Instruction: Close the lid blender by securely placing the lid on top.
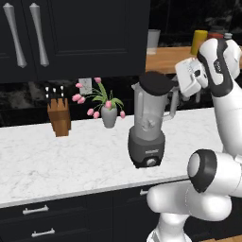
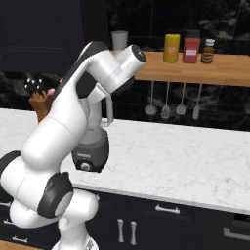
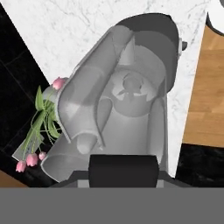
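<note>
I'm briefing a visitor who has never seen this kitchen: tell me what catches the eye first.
The blender stands mid-counter on white marble, its clear jar topped by the black lid, with the arm's hand close beside it. Left of it, the vase of pink tulips and a wooden knife block stand against the dark wall.

Vase crowds blender left — right side open.

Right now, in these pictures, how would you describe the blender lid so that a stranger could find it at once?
Start at the white marble counter and find the blender, the tall clear grey jar on a dark base, right of the pink flower vase. The lid is the flat, round, matte black disc tilted at the jar's rim, next to the gripper. Nothing else nearby is black and disc-shaped.
</note>
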